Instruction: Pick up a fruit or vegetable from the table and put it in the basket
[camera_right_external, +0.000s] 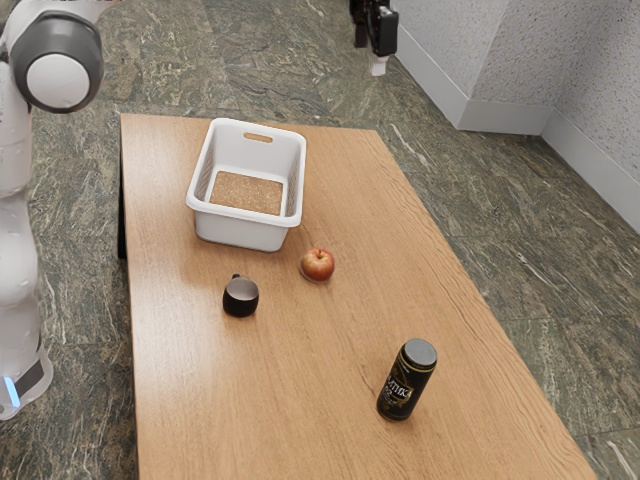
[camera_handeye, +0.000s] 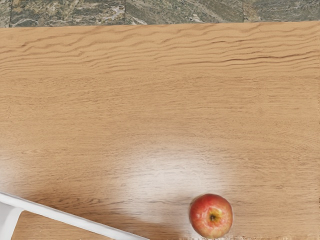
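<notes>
- Wood table (camera_right_external: 180, 410), marbled floor (camera_right_external: 250, 60) past its edges.
- Apple (camera_right_external: 318, 265): on the wood, just beside basket, not touching; wide run of wood out to the long edge on the exterior view's right.
- White basket (camera_right_external: 245, 214): upright, rim open.
- Dark mug (camera_right_external: 240, 298): near apple, apart.
- Black can (camera_right_external: 405, 385): upright, well apart.
- Gripper (camera_right_external: 377, 66): raised; jaw state, can't tell.

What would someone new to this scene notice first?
Probably the big white basket, sitting on the wooden table near its far end in the exterior view. Next, the red apple just outside it, and the tall black can standing nearer that camera.
</notes>
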